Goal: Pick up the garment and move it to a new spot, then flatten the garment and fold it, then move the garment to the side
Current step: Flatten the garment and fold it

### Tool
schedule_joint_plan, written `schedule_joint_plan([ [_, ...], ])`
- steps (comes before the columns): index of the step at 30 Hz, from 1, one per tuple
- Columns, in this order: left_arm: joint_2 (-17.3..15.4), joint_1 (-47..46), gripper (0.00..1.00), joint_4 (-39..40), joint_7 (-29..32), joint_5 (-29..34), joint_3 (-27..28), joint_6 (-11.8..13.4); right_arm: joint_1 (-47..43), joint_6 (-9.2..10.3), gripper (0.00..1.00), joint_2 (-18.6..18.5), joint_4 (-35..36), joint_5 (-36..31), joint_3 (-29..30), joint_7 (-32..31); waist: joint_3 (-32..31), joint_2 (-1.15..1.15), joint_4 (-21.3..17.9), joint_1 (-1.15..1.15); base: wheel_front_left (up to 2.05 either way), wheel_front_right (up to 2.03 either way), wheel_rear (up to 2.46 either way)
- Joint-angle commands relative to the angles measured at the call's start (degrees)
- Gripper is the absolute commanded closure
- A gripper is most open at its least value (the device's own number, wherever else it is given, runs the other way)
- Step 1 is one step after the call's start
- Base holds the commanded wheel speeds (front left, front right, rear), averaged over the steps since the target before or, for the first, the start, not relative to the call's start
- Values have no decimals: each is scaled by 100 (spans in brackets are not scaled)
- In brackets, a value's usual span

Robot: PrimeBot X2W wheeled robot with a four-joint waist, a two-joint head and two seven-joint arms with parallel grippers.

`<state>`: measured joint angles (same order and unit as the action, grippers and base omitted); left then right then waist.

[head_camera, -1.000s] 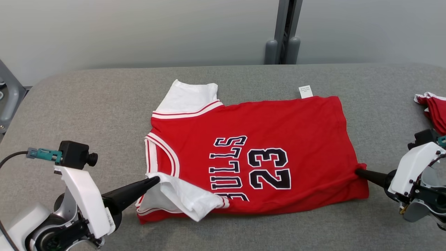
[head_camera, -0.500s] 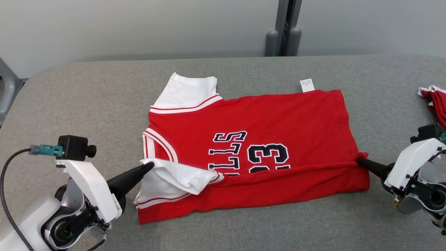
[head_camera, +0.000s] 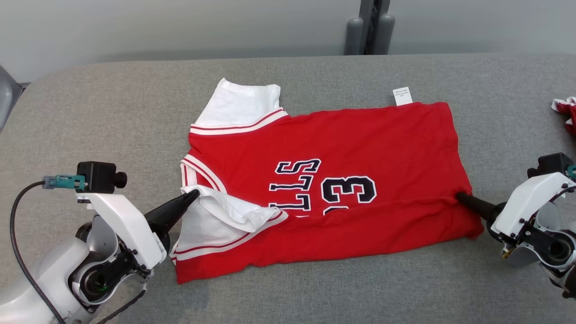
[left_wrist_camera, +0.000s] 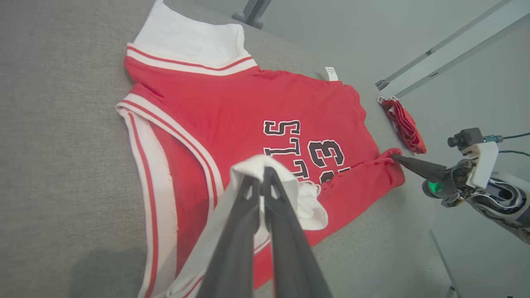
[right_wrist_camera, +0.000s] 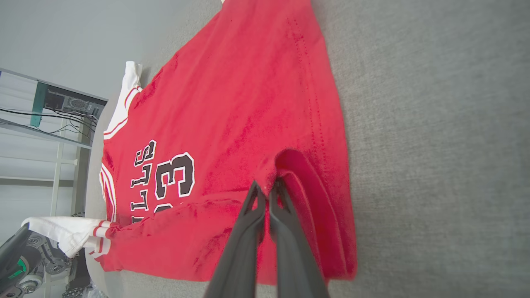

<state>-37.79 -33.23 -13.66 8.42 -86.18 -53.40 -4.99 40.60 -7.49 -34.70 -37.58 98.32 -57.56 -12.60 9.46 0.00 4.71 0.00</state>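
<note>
The red garment (head_camera: 351, 144) lay spread flat in the middle of the desk (head_camera: 112, 112), its near edge turned over the print (head_camera: 310, 180), the left gripper (head_camera: 194, 194) pinching the white sleeve (head_camera: 225, 213) and the right gripper (head_camera: 459, 196) pinching the hem corner (head_camera: 451, 201), so flattening seemed done, folding barely begun, and moving aside was left.

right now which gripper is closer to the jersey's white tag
Right. The right gripper pinches the jersey's hem at the tag's end; the left gripper holds its white sleeve at the opposite end.

Red garment (right_wrist_camera: 232, 103) on grey table (right_wrist_camera: 434, 124), hem pinched by right gripper (right_wrist_camera: 267, 189) (edge raised in a fold); white sleeve (right_wrist_camera: 62, 232) far off
</note>
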Motion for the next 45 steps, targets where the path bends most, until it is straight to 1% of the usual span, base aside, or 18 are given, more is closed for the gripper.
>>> schedule_joint_plan([
  [1,42,-108,100,-84,-31,54,0,-11,93,0,39,7,11,-48,88,111,62,0,15,0,0,0,0],
  [2,66,-139,100,-128,-48,70,3,-9,96,0,0,16,-3,-47,115,145,85,0,19,0,0,0,0],
  [3,93,-165,93,-175,-68,95,10,16,89,0,0,30,-19,-56,129,179,102,0,23,0,0,0,0],
  [4,127,-185,60,-237,-112,116,27,57,87,0,0,40,-29,-65,141,206,117,0,27,0,0,0,0],
  [5,127,-185,60,-237,-112,116,27,57,87,0,0,40,-29,-65,141,206,117,0,27,0,0,0,0],
  [6,163,-202,15,-303,-159,140,44,102,93,0,0,40,-44,-77,166,249,132,0,31,0,0,0,0],
  [7,207,-209,0,-364,-182,126,49,145,97,0,0,42,-63,-103,182,282,142,0,34,0,0,0,0],
  [15,487,-256,0,-882,-666,223,224,514,2,0,0,42,-120,-285,272,681,89,0,51,0,0,0,0],
  [18,584,-193,0,-1013,-1054,325,322,611,-43,0,0,13,28,-471,339,1118,10,0,48,0,0,0,0],
  [24,731,129,0,-1056,-2109,604,567,747,-323,0,0,-58,351,-1092,424,2442,-211,0,45,0,0,0,0],
  [27,840,430,0,-1001,-2329,936,817,891,-560,0,0,-18,443,-1239,663,2730,-357,0,38,0,0,0,0],
  [29,980,637,0,-871,-2360,1292,1234,992,-724,0,0,10,477,-1482,958,2784,-440,0,40,0,0,0,0],
  [31,1179,1015,0,-691,-2359,1806,1746,1113,-885,0,0,67,508,-2003,1493,2786,-507,0,29,0,0,0,0],
  [33,1417,1438,0,-513,-2357,2382,2146,1202,-1211,0,0,263,598,-2635,2101,2783,-574,0,14,0,0,0,0],
  [36,1747,1932,0,-363,-2359,3083,2559,1251,-1671,0,0,543,843,-3693,2928,2786,-664,0,-4,0,0,0,0],
  [38,1987,2227,0,-366,-2359,3451,2732,1207,-2009,0,0,780,1045,-4384,3390,2787,-711,0,-10,0,0,0,0],
  [42,2373,2620,0,-579,-2360,3995,2958,1148,-2626,0,0,1283,1440,-5409,4058,2787,-783,0,-24,0,0,0,0],
  [45,2657,2808,0,-842,-2360,4203,3133,1119,-2976,0,0,1587,1595,-5860,4331,2787,-829,0,-43,0,0,0,0],
])
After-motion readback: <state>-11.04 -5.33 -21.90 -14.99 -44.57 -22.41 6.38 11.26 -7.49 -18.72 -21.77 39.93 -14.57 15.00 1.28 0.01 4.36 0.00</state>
